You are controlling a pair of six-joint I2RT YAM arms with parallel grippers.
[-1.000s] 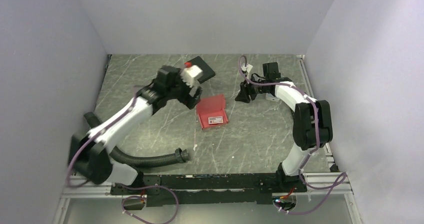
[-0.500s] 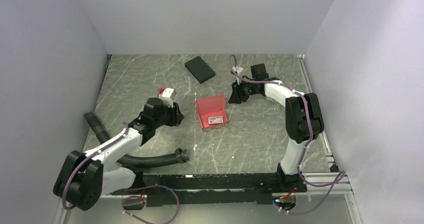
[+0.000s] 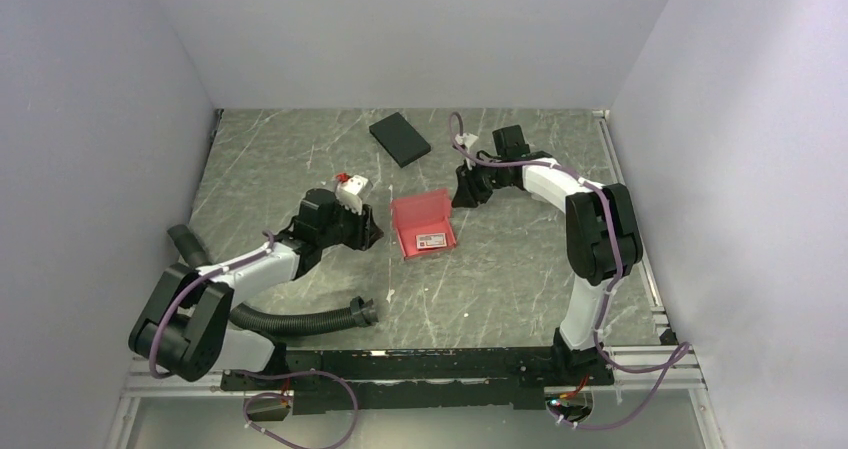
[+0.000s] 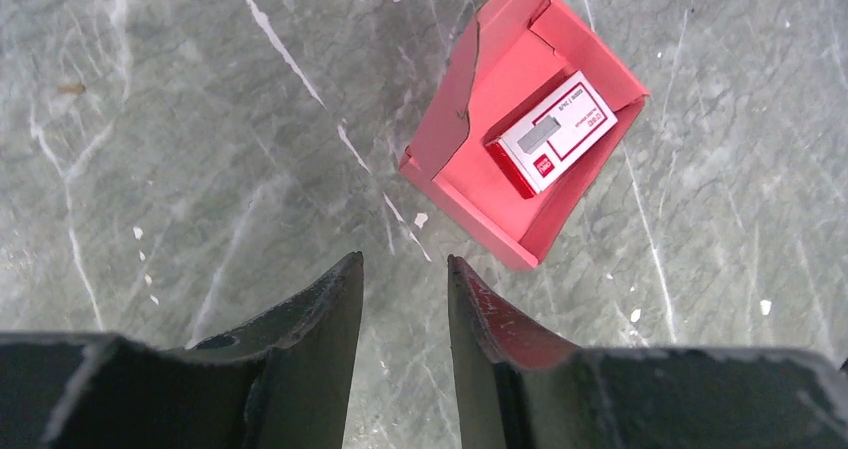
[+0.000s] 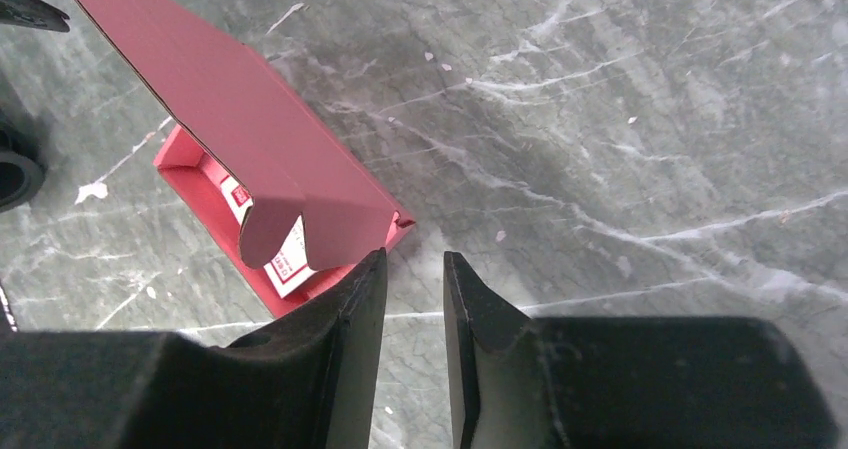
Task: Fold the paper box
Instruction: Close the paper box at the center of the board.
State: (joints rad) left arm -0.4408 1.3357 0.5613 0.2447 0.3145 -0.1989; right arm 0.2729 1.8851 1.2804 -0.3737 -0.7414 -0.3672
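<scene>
The paper box lies open in the middle of the table, its pinkish-red lid standing up along the far side. A small red-and-white carton rests inside it. In the left wrist view the box sits ahead and to the right of my left gripper, which is open with only bare table between its fingers. From above, that left gripper is just left of the box, not touching it. My right gripper hovers at the box's far right corner. Its wrist view shows the lid close ahead-left and the right gripper narrowly open, holding nothing.
A black flat box lies at the back of the table. A black corrugated hose curls along the near left, below the left arm. Grey walls close in the table on three sides.
My left arm came down toward the table just left of the red box, its jaws narrowing. The right gripper edged left toward the box and narrowed too.
</scene>
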